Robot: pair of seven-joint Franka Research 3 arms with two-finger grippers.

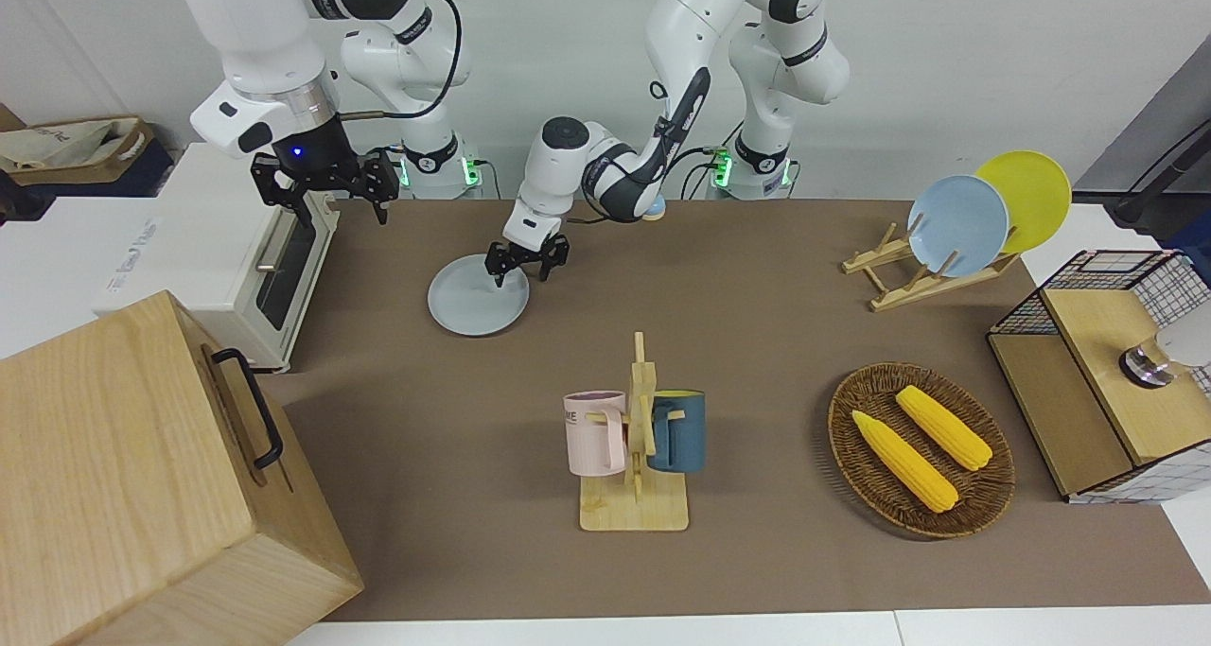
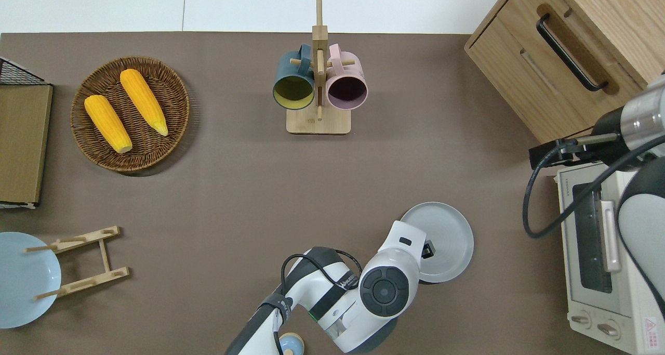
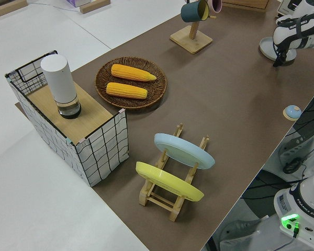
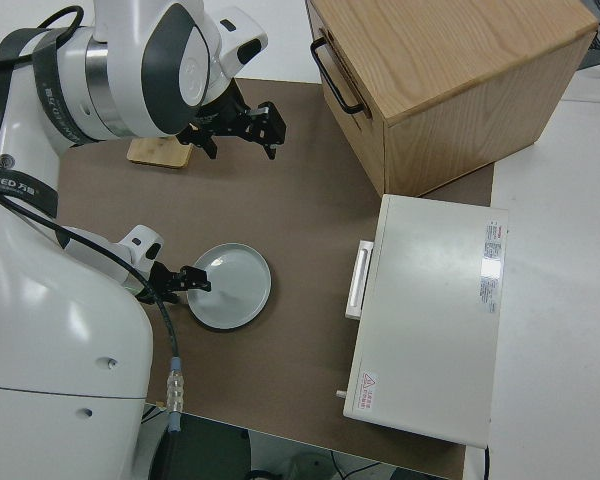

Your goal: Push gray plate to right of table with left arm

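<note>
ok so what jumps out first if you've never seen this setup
Probably the left gripper, its fingers spread open, low over the edge of the gray plate, which lies flat on the table toward the right arm's end, near the white toaster oven. Next, the two bright yellow corn cobs in the wicker basket at the left arm's end. The right arm is parked.

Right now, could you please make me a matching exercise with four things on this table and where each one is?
Things:
1. gray plate
2. corn
3. mugs
4. yellow plate

Places:
A. in the wicker basket
B. flat on the table, near the toaster oven
C. upright in the plate rack
D. hanging on the wooden stand

Pairs: 1-B, 2-A, 3-D, 4-C
</note>
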